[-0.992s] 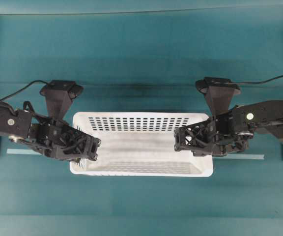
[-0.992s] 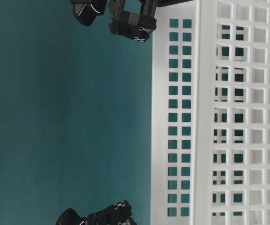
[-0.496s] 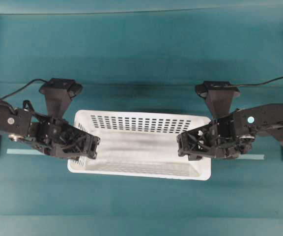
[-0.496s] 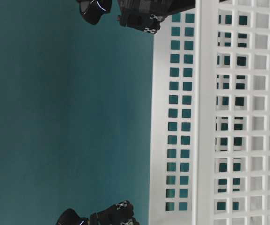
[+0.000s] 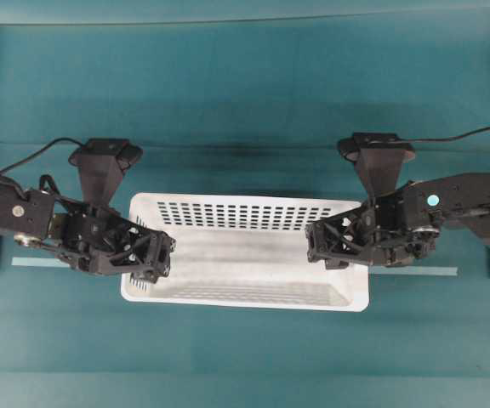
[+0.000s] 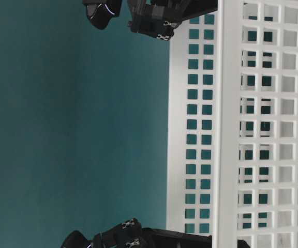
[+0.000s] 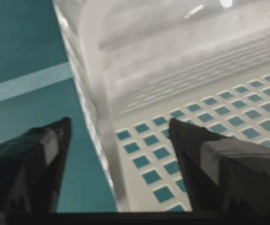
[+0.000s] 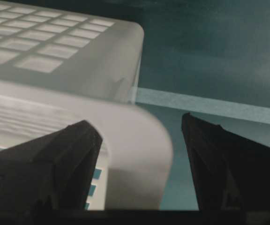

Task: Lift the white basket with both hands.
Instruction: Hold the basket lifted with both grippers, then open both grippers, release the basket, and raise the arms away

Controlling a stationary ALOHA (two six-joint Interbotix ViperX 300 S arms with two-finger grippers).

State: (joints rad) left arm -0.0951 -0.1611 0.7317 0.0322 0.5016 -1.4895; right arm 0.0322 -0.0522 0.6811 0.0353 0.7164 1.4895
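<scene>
The large rectangular white plastic basket, with a rolled rim and walls pierced by rows of small rectangular holes, sits on the teal-covered bench midway between the two arms, its long sides running across the overhead view. A pale strip of tape lies on the bench and passes beneath it.

The left black lattice-plastic tool reaches over the basket's left end. In the left wrist view its two fingers stand spread, one outside the end wall over the teal cloth and one inside above the perforated wall, with clear gaps to the rim between them.

The right black lattice-plastic tool reaches over the right end. In the right wrist view its fingers are likewise spread, straddling the rounded rim without pinching it.

A black wedge-shaped camera housing rides on each wrist, trailing a thin black cable.
</scene>
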